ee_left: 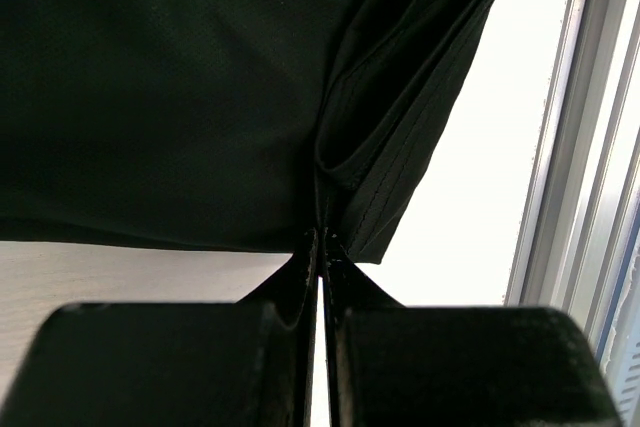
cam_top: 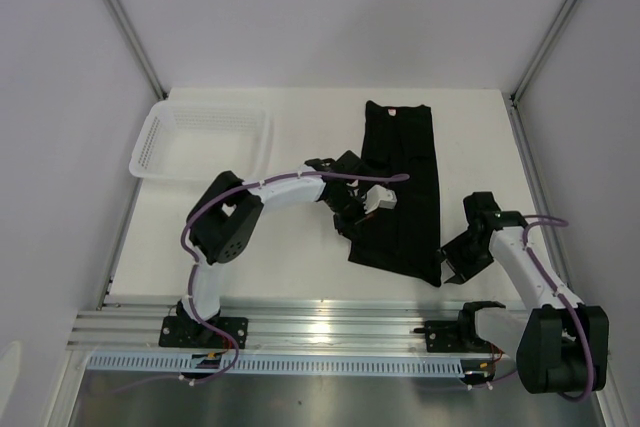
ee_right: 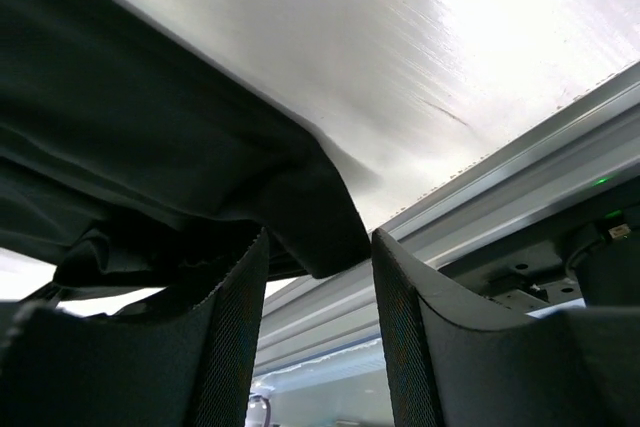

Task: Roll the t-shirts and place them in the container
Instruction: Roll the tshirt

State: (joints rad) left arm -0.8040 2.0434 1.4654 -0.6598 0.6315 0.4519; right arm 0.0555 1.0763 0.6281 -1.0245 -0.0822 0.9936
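L claw [ee_left: 322, 243] pinches t-shirt [cam_top: 410, 159] hem — R claw [ee_right: 320, 247] spread.

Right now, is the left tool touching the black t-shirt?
Touching. The left wrist view shows the left tool closed tight on a folded edge of the t-shirt, with no gap between them.

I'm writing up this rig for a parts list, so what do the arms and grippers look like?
The left arm and right arm have white links between black joint housings, with a purple cable running alongside each. The left gripper and right gripper are black; the right one's fingers have finely textured inner faces.
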